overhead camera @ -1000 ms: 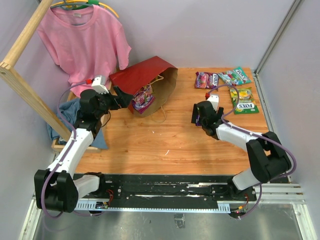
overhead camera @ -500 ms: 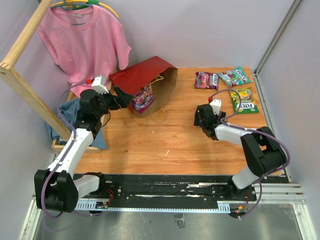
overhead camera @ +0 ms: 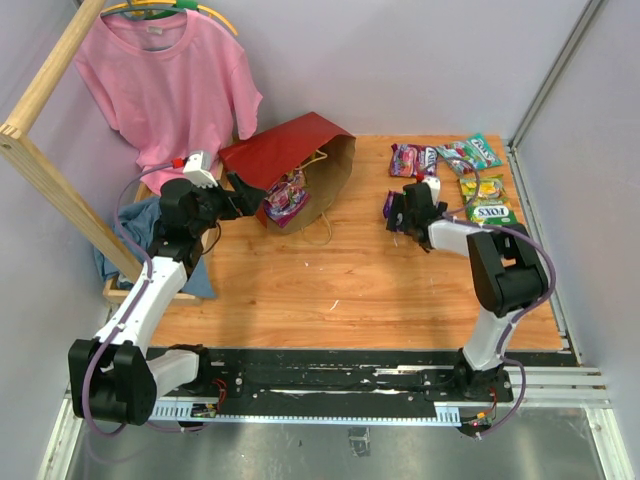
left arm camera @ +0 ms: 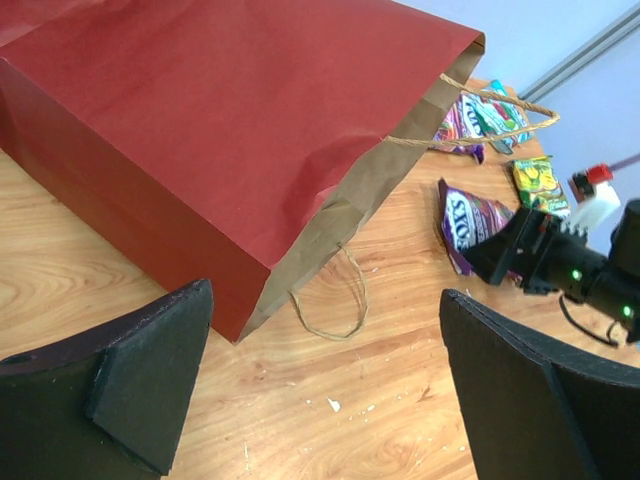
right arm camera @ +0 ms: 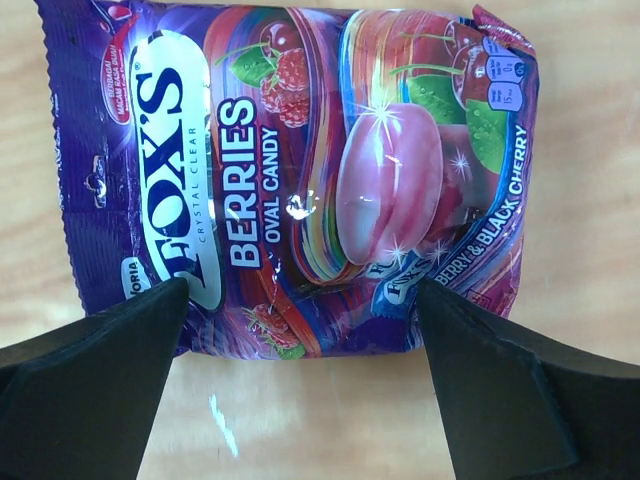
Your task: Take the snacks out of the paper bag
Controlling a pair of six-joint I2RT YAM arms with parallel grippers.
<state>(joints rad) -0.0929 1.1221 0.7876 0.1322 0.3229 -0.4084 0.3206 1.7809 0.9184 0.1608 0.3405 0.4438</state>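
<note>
The dark red paper bag (overhead camera: 285, 150) lies on its side, mouth toward the table's middle, with a purple snack packet (overhead camera: 287, 197) showing in the mouth. My left gripper (overhead camera: 243, 196) stands open beside the bag's near edge; in the left wrist view the paper bag (left arm camera: 220, 130) fills the space ahead of my left gripper (left arm camera: 325, 400), which holds nothing. My right gripper (overhead camera: 398, 208) hovers open over a purple Fox's Berries packet (right arm camera: 290, 170) lying flat on the wood. Its fingertips (right arm camera: 120, 350) straddle the packet's near edge, around my right gripper (right arm camera: 300, 390).
More snacks lie at the back right: a purple packet (overhead camera: 413, 160), a teal one (overhead camera: 470, 152) and a yellow-and-green one (overhead camera: 493, 213). A pink T-shirt (overhead camera: 165, 80) hangs at the back left over a wooden frame (overhead camera: 50, 190). Blue cloth (overhead camera: 130, 235) lies at the left edge.
My right gripper has moved away from the table's near side toward the back, while staying open. The left arm and the bag have not moved.
</note>
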